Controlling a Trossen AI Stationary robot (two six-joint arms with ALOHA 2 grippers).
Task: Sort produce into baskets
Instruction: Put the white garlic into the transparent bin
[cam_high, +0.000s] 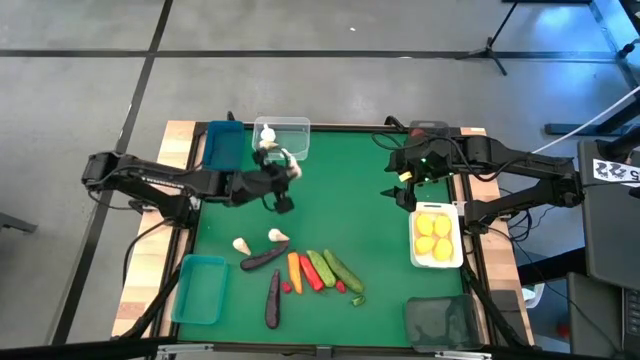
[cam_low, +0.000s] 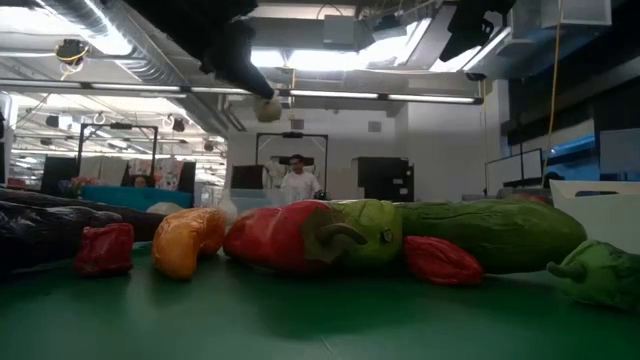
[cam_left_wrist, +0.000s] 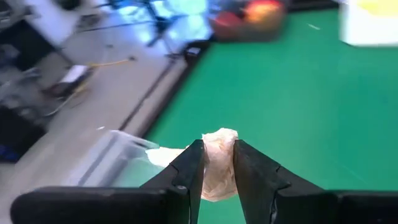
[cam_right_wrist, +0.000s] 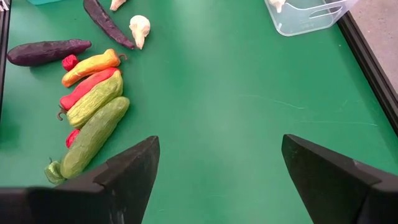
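Left gripper (cam_left_wrist: 217, 163) is clamped on a white garlic bulb (cam_left_wrist: 216, 155), raised off the mat beside the clear basket (cam_high: 292, 135) at the far edge of the green table (cam_high: 350, 200). In the left wrist view the clear basket's rim sits to the left of the held garlic. That basket already has one garlic (cam_high: 267, 133) in it.

Right gripper (cam_right_wrist: 217, 168) has its fingers spread wide with nothing between them, hovering near the far-right part of the mat, just beyond the white basket (cam_high: 437, 260).

Containers:
- White basket, right edge: yellow lemons (cam_high: 434, 237), four or so packed together.
- Blue basket (cam_high: 222, 145), far left next to the clear one: contents partly hidden by the left arm, can't tell.
- Teal basket (cam_high: 199, 290), near left: nothing visible in it.
- Dark smoky basket (cam_high: 440, 320), near right: can't tell what's inside (too murky).
- A second dark basket (cam_high: 430, 128) at the far right, mostly under the right arm.

Loose produce, near-centre of the mat:
- Two garlic bulbs (cam_high: 278, 236) still on the mat, near each other.
- Two purple eggplants (cam_high: 272, 298), one angled, one lying toward the near edge.
- Orange pepper (cam_high: 294, 267), red pepper (cam_high: 310, 272), and two green cucumbers (cam_high: 342, 270) side by side in a row, touching or nearly so (low view shows them bunched tight).
- Small red berries (cam_high: 287, 287) at the row's ends.
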